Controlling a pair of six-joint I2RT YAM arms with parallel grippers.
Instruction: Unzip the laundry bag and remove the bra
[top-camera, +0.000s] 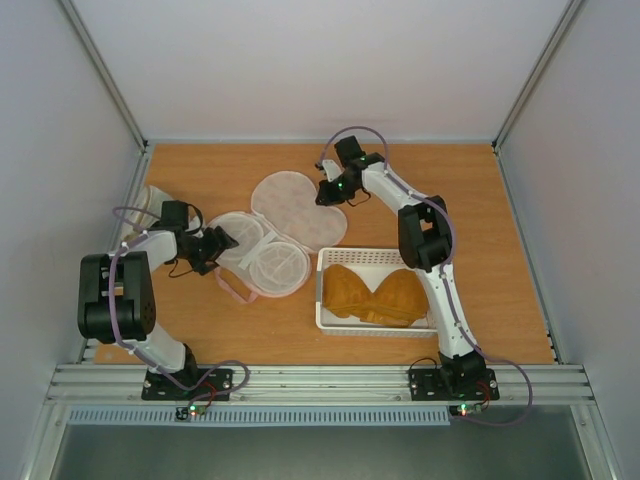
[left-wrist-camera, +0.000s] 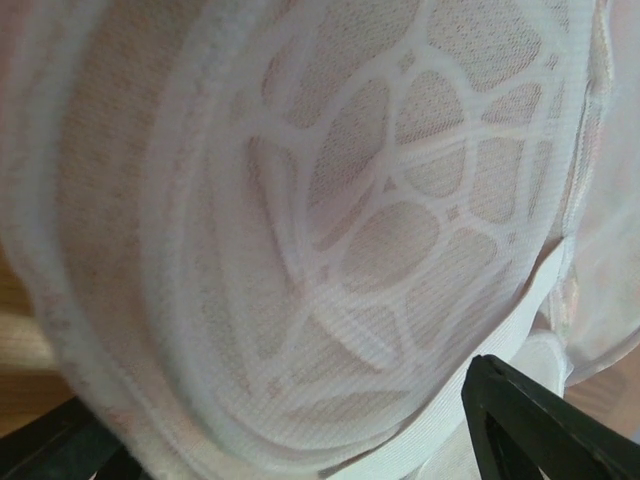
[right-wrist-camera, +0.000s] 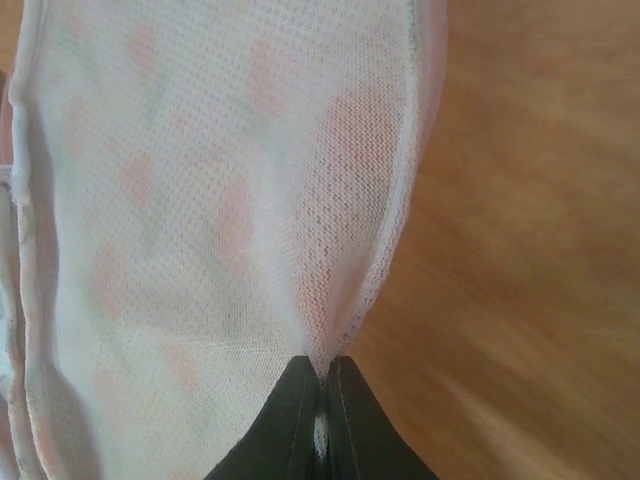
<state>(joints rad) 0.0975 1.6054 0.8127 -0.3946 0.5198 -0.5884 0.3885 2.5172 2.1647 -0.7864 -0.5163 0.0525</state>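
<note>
The laundry bag (top-camera: 290, 205) lies opened mid-frame on the worktop (top-camera: 480, 220). The right hand (top-camera: 326, 193) pinches its upper flap's mesh edge. The left hand (top-camera: 226, 242) is spread around its left dome. The bra (top-camera: 375, 295) lies in the basket (top-camera: 372, 256), lower right.

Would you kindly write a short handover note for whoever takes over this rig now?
Left tool: open, at the laundry bag's left end.
Right tool: shut on the bag's far flap edge.
Bra: in the white basket, right of the bag.
Done: bag unzipped and spread open, bra out.
Left: probably just release the flap and retract.
</note>
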